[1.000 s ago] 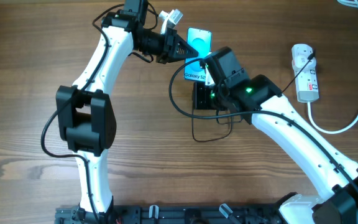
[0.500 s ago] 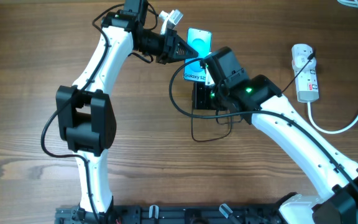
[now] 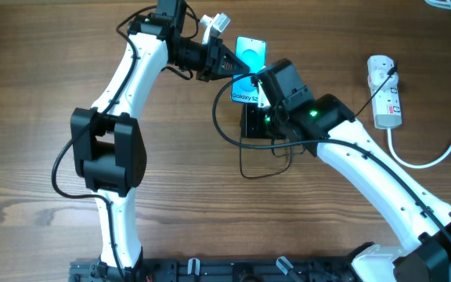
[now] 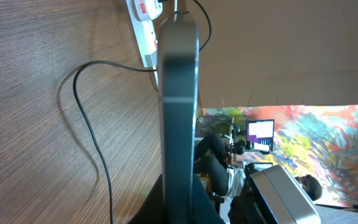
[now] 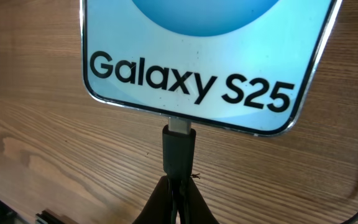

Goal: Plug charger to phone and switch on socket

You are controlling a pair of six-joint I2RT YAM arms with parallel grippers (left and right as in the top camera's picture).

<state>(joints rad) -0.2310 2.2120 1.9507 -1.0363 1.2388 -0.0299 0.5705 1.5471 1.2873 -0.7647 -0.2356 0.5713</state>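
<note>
The phone point(image 3: 250, 53), with a turquoise screen reading "Galaxy S25", is held tilted off the table. My left gripper point(image 3: 230, 63) is shut on its edge; in the left wrist view the phone point(image 4: 179, 93) stands edge-on between the fingers point(image 4: 179, 202). My right gripper point(image 3: 258, 88) is shut on the charger plug point(image 5: 179, 152). The plug's metal tip meets the port on the phone's bottom edge point(image 5: 197, 62), with a little metal still showing. The black charger cable point(image 3: 245, 160) loops on the table. The white socket point(image 3: 385, 92) lies at the far right, apart from both grippers.
A thick white cord point(image 3: 445, 149) curves from the socket toward the right edge. A black cable plugs into the socket's top. A small white part point(image 3: 216, 22) sits by the left arm's wrist. The wooden table point(image 3: 37, 117) stretches to the left.
</note>
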